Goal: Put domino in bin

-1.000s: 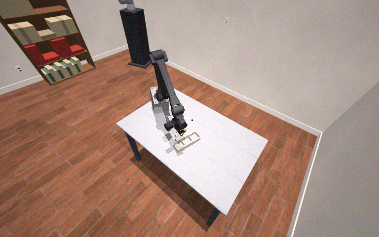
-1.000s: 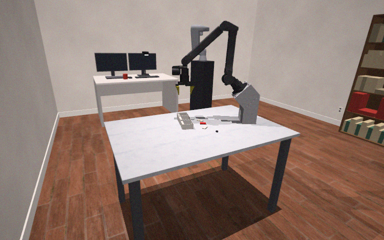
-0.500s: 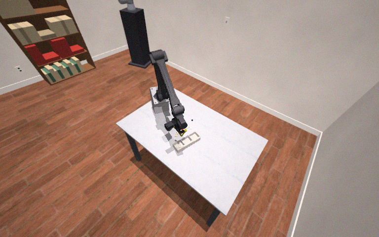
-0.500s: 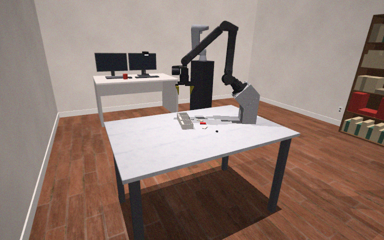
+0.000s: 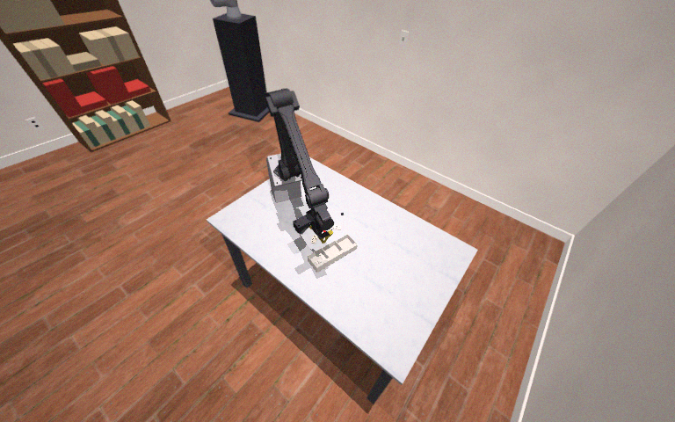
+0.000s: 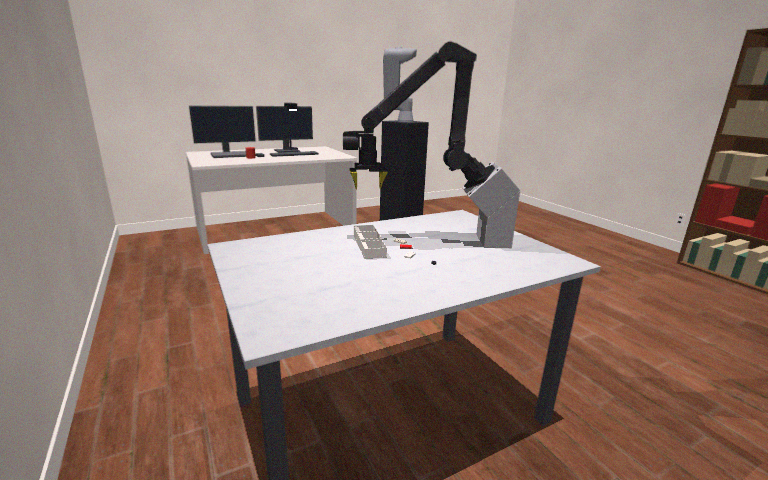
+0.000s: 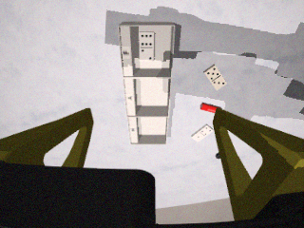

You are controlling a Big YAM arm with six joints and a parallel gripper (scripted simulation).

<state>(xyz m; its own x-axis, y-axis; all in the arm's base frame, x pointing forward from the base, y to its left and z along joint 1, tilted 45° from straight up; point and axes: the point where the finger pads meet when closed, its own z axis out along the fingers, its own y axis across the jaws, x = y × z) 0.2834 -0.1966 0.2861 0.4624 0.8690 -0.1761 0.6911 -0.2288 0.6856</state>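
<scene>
The tool (image 7: 152, 146) hangs high over the white counter (image 6: 317, 294). Its two yellow fingers are wide apart, and nothing is between them.

Under it sits a row of three small bins (image 7: 135, 89), joined side by side. One domino (image 7: 147, 41) lies flat in the end bin, the one farthest away in the wrist view. It shows eight dots. The other two bins show only their pale floors. The letters on the bins are too small to read.

Two more dominoes lie on the counter beside the bins. One domino (image 7: 216, 76) is near the far end of the row, lying at a slant with its dots up. The other domino (image 7: 203, 132) is near the close end of the row. Between these two lies one small red block (image 7: 208, 106). That makes three dominoes in all.

One tiny black thing (image 6: 433, 262) sits on the counter a little way off from the rest.
</scene>
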